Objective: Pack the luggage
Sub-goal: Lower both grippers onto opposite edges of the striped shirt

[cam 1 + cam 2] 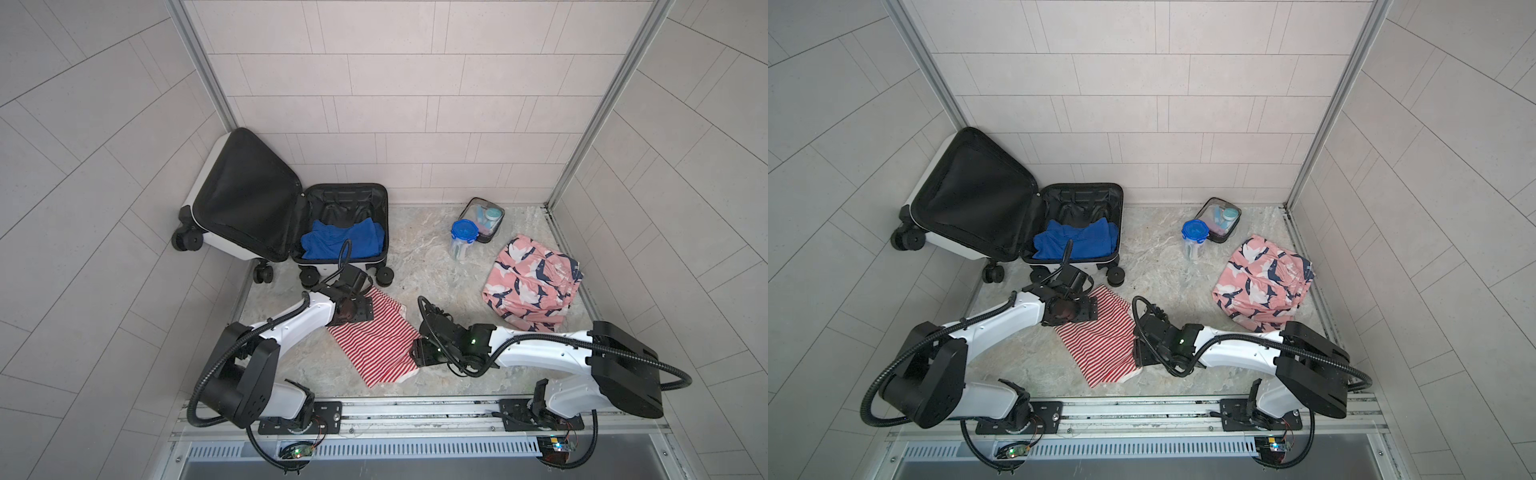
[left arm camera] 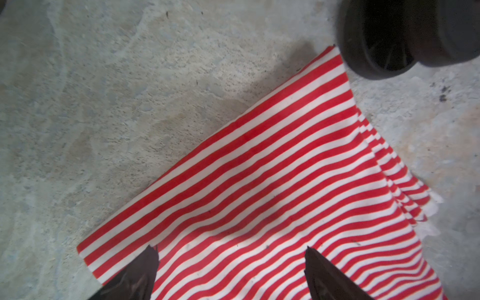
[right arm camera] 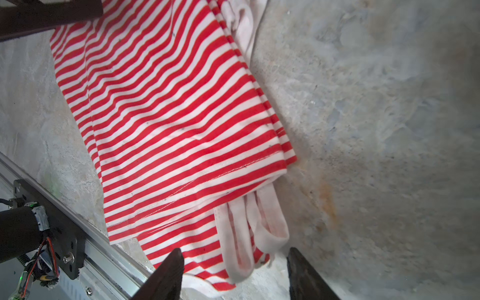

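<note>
Both top views stared steeply down from high above the rail (image 1: 415,409) at six o'clock, the luggage (image 1: 245,195) out at ten. Each wrist camera hung close over the striped shirt (image 2: 259,181), shared by all four views.

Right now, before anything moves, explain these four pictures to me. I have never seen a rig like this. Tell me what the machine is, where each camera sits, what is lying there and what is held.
These are two white robot arms fixed to a rail, each ending in a two-fingered gripper. The two wide pictures come from one camera head overhead. The two close-ups come from cameras on the arms' wrists.

On the marbled surface the luggage lies open, with a blue garment inside. Outside it lie a red-and-white striped garment, a pink patterned garment, a clear pouch and a blue-lidded container.

The left gripper is open over the striped garment. The right gripper is open too, with its fingers on either side of that garment's white edge. Nothing is held.
</note>
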`<state>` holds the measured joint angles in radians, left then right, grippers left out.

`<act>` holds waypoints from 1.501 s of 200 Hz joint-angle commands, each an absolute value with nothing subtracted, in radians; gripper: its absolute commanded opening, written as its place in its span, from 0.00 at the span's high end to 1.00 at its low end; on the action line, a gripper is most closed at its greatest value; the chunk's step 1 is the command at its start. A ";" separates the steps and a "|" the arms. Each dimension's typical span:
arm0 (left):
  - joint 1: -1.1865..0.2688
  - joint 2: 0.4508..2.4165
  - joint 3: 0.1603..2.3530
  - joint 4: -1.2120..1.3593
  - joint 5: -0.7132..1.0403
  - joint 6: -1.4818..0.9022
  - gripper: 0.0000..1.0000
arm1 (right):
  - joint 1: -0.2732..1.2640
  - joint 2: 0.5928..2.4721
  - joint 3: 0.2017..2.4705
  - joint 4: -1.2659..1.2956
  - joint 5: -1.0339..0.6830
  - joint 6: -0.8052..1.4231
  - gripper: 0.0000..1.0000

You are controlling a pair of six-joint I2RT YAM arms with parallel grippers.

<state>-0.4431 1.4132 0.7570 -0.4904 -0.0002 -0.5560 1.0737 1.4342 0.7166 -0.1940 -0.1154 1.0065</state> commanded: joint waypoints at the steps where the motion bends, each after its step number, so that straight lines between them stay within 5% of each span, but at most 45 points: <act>1: -0.436 1.431 0.730 -0.474 -0.001 -0.551 0.08 | 1.081 1.468 0.700 -0.144 -0.128 1.038 0.37; 122: -0.447 1.383 0.625 -0.460 0.079 -0.622 0.18 | 1.020 1.447 0.686 -0.155 -0.103 1.010 0.78; 185: -0.610 1.350 0.561 -0.427 0.088 -0.754 0.21 | 0.892 1.442 0.739 -0.259 -0.185 0.847 0.90; 300: -0.986 1.342 0.559 -0.310 -0.011 -1.112 0.22 | 0.561 1.371 0.738 -0.421 -0.326 0.591 0.83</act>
<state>-0.9169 1.3151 0.5808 -0.3313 -0.0063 -0.9745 0.5961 1.3815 0.7254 -0.3702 -0.2996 0.6567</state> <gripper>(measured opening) 0.779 0.173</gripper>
